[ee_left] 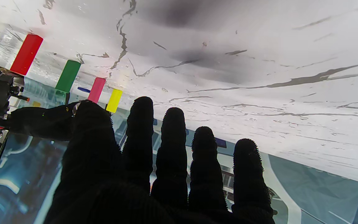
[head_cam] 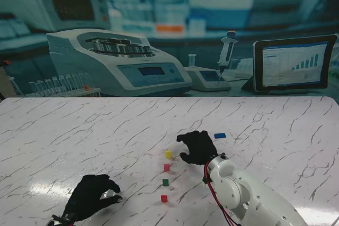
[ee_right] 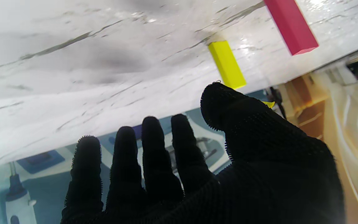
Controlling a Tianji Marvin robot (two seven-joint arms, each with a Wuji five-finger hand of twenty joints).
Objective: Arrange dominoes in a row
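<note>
- Nearest me, the left hand [head_cam: 91, 197] hovers just above the marble table [head_cam: 63, 136], fingers spread, holding nothing.
- 4 dominoes stand upright in a row: red domino [head_cam: 164, 198], green domino [head_cam: 166, 182], pink domino [head_cam: 167, 166], yellow domino [head_cam: 168, 153].
- Right hand [head_cam: 198, 146] sits just beside the yellow domino, fingers apart, gripping nothing.
- Farther right, a blue domino [head_cam: 220, 135] lies flat.

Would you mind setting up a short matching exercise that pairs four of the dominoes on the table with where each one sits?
Things:
1. red domino
2. yellow domino
3. blue domino
4. green domino

Places:
A. lying flat, apart from the row, to the right
B. end of the row nearest to me
C. end of the row beside the right hand
D. second in the row from my end

Pairs: 1-B, 2-C, 3-A, 4-D
</note>
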